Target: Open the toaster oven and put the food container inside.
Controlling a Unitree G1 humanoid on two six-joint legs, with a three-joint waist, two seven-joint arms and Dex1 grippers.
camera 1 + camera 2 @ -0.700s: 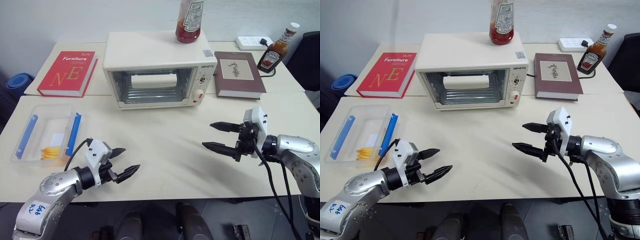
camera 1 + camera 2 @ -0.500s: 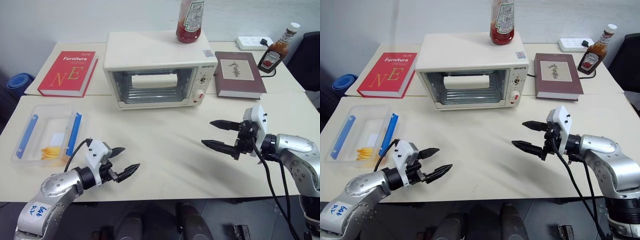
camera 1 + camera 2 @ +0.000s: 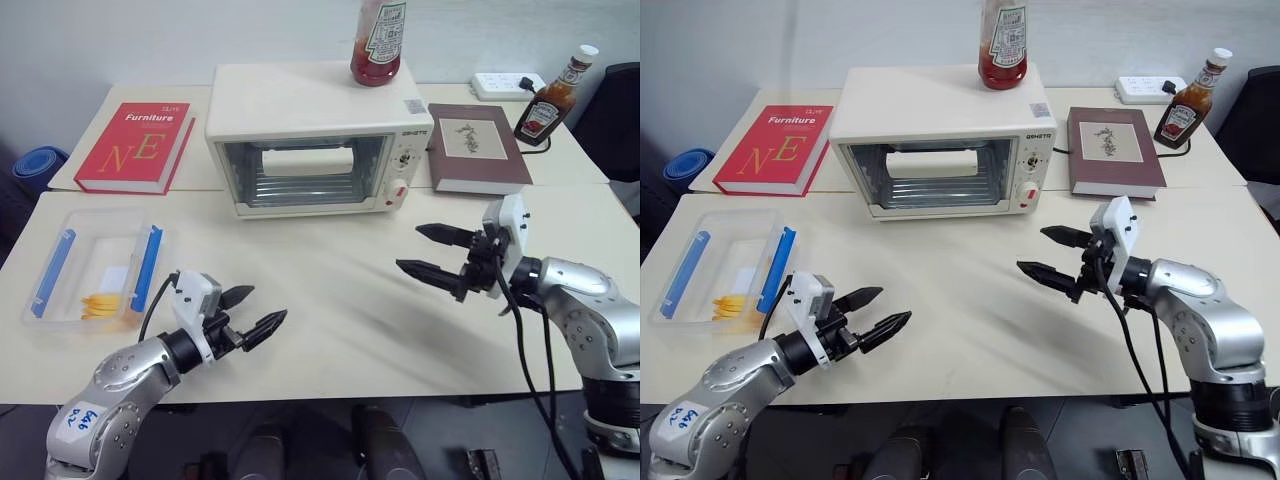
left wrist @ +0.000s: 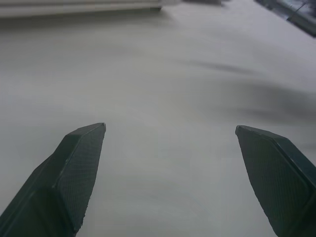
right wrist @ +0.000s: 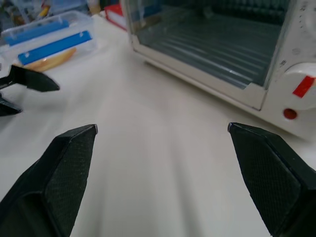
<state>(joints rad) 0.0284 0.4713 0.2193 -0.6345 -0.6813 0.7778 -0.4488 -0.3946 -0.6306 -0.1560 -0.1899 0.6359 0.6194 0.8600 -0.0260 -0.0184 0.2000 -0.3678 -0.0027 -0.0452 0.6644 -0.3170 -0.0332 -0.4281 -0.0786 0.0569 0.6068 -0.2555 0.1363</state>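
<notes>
The toaster oven (image 3: 310,140) stands at the back middle of the table, its glass door shut and its white bar handle (image 3: 308,160) in front of the glass near its top. The food container (image 3: 90,268), clear with two blue clips and yellow strips inside, lies at the left. My left gripper (image 3: 262,307) hovers open and empty to the right of the container. Over the table in front of the oven's right end, my right gripper (image 3: 410,248) is open and empty. The right wrist view faces the oven (image 5: 217,44), with the container (image 5: 49,42) and the left gripper (image 5: 24,84) also in sight.
A ketchup bottle (image 3: 378,40) stands on the oven's top. A red book (image 3: 135,145) lies left of the oven and a brown book (image 3: 475,150) right of it. A sauce bottle (image 3: 555,100) and a power strip (image 3: 505,85) are at the back right.
My right gripper has moved a little farther from me, toward the oven. The left gripper has risen slightly. Both stay open.
</notes>
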